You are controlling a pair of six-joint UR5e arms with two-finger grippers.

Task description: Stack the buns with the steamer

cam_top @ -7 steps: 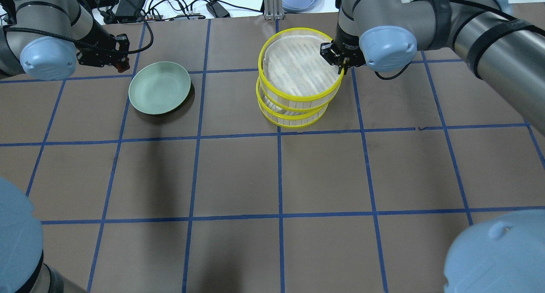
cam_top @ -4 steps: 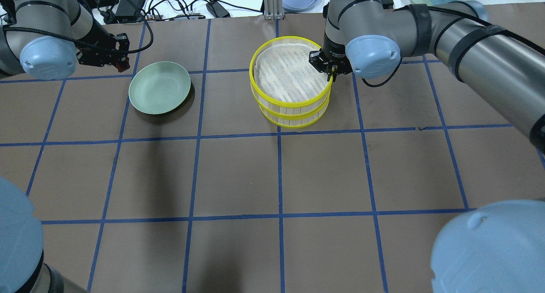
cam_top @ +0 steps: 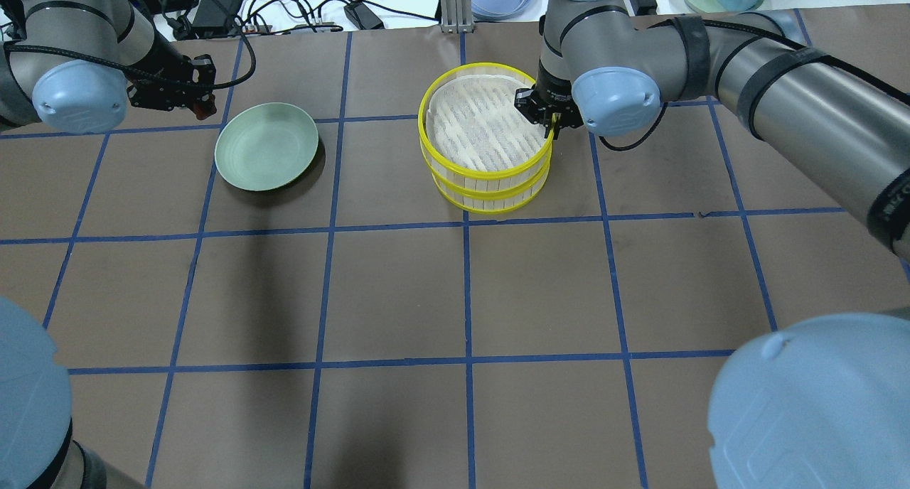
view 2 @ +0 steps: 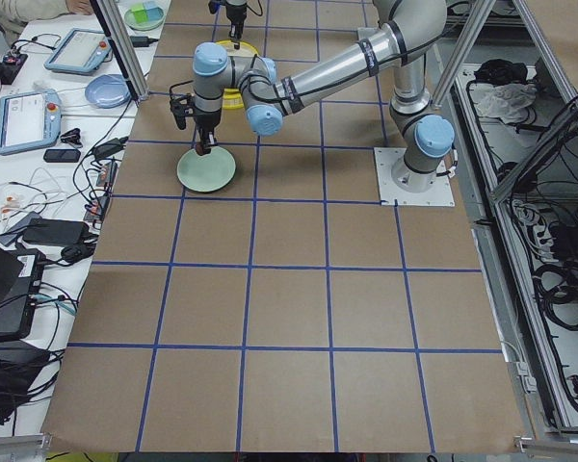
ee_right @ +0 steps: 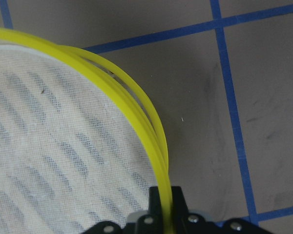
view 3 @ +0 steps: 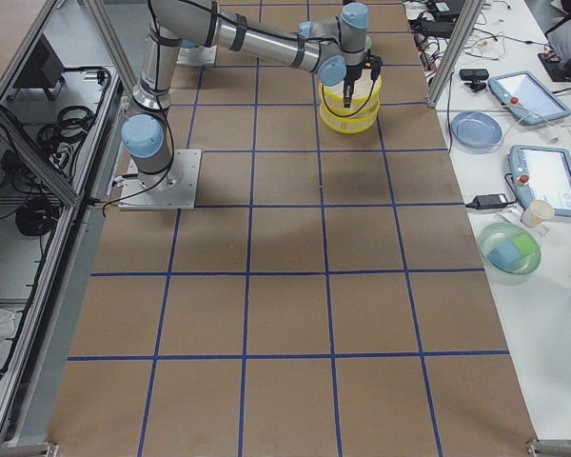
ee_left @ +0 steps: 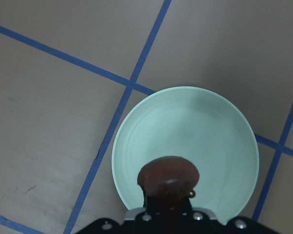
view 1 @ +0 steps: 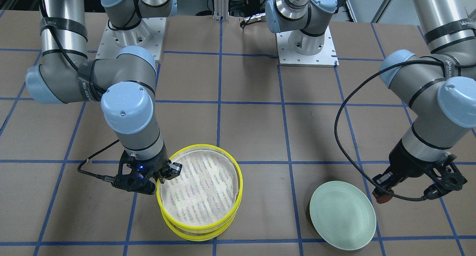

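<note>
The left pincer point(cam_top: 203, 108) is clamped on the dark brown bun point(ee_left: 168, 176). The green plate point(cam_top: 266, 146) lies below, just beside this pincer. We judge the bun light, soft and glossy: grip it across the middle, gently. The right pincer point(cam_top: 553, 123) is closed on the yellow rim of the upper steamer tier point(cam_top: 490, 168), which appears seated on the lower tier point(cam_top: 498, 205) beneath. We judge the tier light, thin-walled and prone to tilt from one-sided holds. The cream bun is not visible.

Two yellow-rimmed steamer tiers point(cam_top: 490, 180), stacked upright, white mesh showing; glossy reddish-brown bun point(ee_left: 168, 175) pinched in left gripper point(view 1: 382, 196) beside plate point(view 1: 342, 218)
</note>
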